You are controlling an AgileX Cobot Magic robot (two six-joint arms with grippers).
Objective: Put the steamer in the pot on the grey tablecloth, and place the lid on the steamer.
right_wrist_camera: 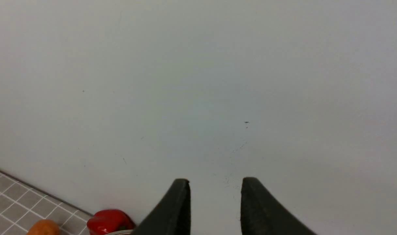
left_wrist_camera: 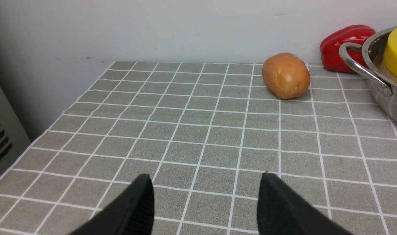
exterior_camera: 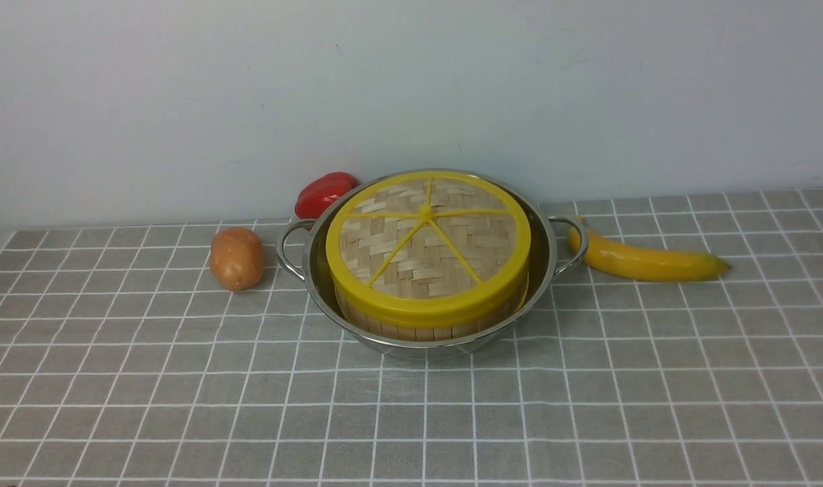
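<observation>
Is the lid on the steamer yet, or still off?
On. In the front view the lid caps the steamer, whose slat wall shows beneath the yellow rim, inside the pot.

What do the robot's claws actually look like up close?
Only the fingertips show. The left gripper has two matte black fingers tapering to blunt tips, with finely ribbed inner faces. The right gripper looks the same. No cables or markings are visible.

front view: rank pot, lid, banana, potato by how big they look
1. pot
2. lid
3. banana
4. potato
All sit at a similar depth, so the order looks reliable.
</observation>
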